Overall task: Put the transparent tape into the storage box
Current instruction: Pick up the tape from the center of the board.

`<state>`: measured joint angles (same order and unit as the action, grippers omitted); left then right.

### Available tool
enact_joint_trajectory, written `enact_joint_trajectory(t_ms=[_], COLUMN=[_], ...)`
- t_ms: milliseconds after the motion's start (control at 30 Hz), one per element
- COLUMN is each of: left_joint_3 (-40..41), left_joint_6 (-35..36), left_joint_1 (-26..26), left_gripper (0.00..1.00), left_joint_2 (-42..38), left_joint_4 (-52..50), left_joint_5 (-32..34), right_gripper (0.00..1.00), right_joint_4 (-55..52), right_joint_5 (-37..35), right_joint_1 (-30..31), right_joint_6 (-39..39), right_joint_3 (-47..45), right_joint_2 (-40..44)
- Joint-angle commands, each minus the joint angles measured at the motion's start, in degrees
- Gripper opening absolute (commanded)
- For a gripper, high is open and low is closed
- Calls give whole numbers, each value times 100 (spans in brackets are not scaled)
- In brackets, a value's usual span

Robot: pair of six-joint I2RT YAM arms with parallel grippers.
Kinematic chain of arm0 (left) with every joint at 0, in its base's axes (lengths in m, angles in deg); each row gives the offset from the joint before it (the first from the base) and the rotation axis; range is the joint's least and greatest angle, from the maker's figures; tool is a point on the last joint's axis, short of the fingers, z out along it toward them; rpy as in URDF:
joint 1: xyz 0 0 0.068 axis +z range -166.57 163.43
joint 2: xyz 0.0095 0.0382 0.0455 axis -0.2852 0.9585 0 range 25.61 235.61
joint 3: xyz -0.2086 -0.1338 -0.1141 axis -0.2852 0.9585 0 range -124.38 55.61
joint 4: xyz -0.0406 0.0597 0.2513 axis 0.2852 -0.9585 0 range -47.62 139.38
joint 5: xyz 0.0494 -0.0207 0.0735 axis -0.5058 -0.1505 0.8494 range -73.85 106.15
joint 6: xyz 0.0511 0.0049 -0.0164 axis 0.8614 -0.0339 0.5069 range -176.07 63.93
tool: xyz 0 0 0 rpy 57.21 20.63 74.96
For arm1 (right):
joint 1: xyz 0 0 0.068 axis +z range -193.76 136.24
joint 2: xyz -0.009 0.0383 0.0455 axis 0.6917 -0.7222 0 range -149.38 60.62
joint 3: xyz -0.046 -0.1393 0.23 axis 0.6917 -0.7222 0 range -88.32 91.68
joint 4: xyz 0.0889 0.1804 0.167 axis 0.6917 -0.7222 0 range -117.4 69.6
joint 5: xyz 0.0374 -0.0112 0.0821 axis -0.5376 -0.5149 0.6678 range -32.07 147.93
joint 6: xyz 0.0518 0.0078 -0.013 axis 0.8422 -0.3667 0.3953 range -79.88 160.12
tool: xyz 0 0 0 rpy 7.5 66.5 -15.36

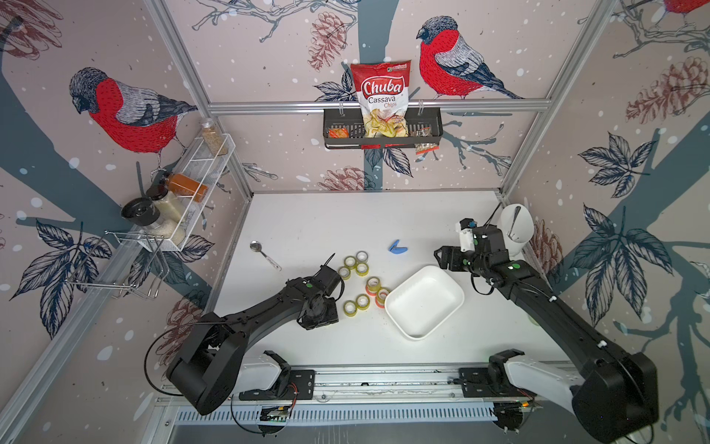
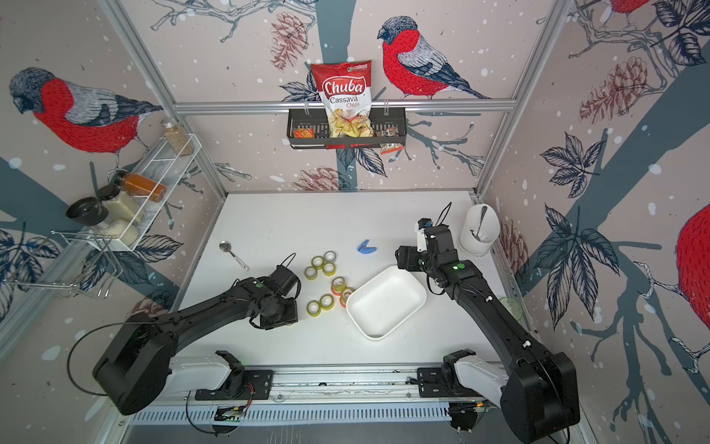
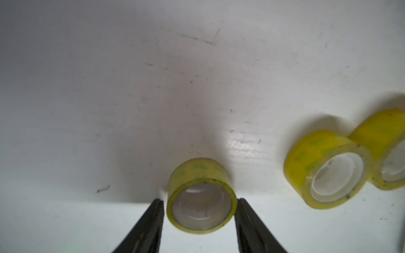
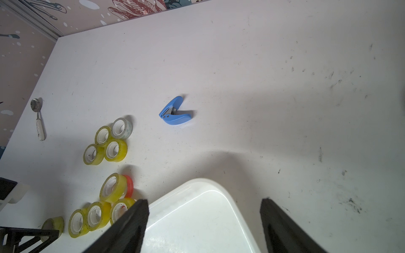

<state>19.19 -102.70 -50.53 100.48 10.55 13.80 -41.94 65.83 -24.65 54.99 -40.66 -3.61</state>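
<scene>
In both top views the left claw [image 3: 199, 200] is buried under its own wrist. Only the left wrist view shows it clearly, jaws parted either side of a yellowish tape roll [image 3: 200, 175], close against it but not plainly squeezing. That roll sits on the surface [image 3: 131, 87] on its flat end, hole facing up, left of the storage box [image 1: 424, 303] and apart from it. The box lies slantwise, long axis from near-left to far-right, and the right wrist view cuts it off. The right claw [image 4: 205, 202] hangs wide open above its far corner.
</scene>
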Motion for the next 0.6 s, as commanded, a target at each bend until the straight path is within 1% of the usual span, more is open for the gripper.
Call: enact_joint_trajectory(t_ms=[0, 67, 233, 567], left_joint_3=[9, 4, -36, -580], left_joint_6=[57, 66, 75, 93], left_joint_1=[-17, -15, -17, -184], left_gripper=[54, 53, 48, 47], left_joint_2=[75, 99, 98, 101], left_joint_4=[-69, -56, -103, -471], left_joint_5=[121, 127, 140, 276], right_gripper=[85, 85, 85, 85], right_joint_4=[37, 34, 36, 28], right_joint_5=[62, 62, 54, 67], right_joint_1=[8, 6, 0, -13], right_joint_6=[-31, -28, -28, 3], right_joint_3=[-6, -9, -3, 13], right_joint_2=[8, 11, -28, -114])
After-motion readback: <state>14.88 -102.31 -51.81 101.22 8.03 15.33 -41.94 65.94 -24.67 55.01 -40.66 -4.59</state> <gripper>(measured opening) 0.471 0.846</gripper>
